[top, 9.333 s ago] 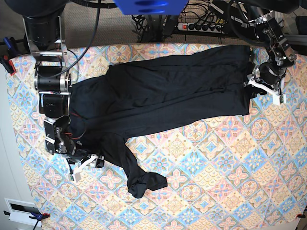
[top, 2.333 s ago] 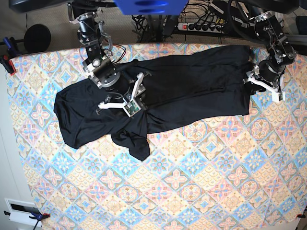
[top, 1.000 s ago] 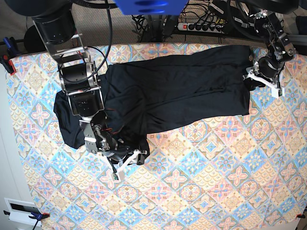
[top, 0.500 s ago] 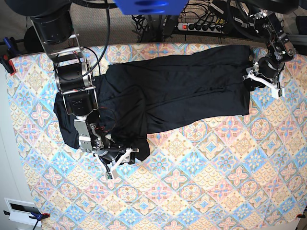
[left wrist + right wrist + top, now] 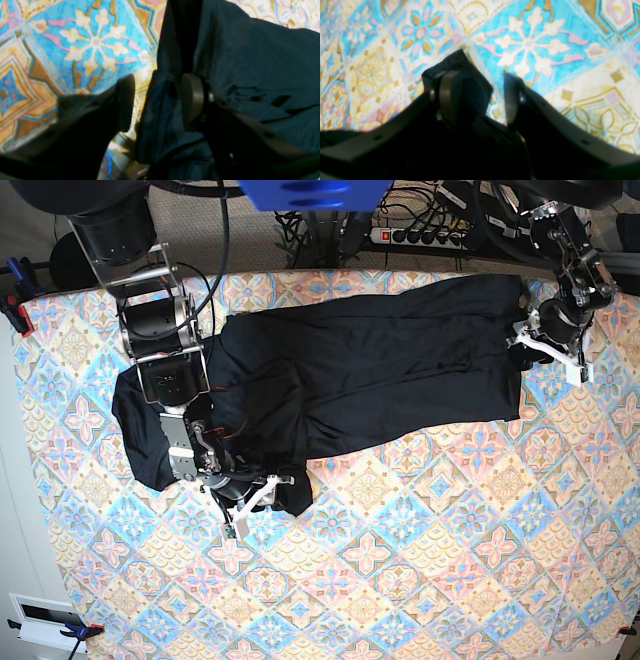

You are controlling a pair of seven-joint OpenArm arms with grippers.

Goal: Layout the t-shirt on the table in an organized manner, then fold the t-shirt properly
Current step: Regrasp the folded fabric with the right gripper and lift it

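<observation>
The black t-shirt (image 5: 370,360) lies lengthwise across the far half of the patterned table (image 5: 450,530), with a bunched sleeve end hanging toward the front left. My right gripper (image 5: 255,502) sits at that sleeve end. In the right wrist view it is open (image 5: 480,97), and a corner of the t-shirt (image 5: 467,85) rests against one finger (image 5: 447,97). My left gripper (image 5: 548,352) is at the shirt's right edge. It is open too (image 5: 157,100), with a fold of the t-shirt (image 5: 162,117) between its fingers and table showing beside one finger (image 5: 125,102).
A power strip with cables (image 5: 420,235) lies beyond the table's far edge. Clamps (image 5: 15,310) hold the cloth at the left edge. A white box (image 5: 40,615) sits off the front left corner. The near half of the table shows bare pattern.
My right gripper has shifted sideways and down at the sleeve end. The shirt and my left gripper have stayed put.
</observation>
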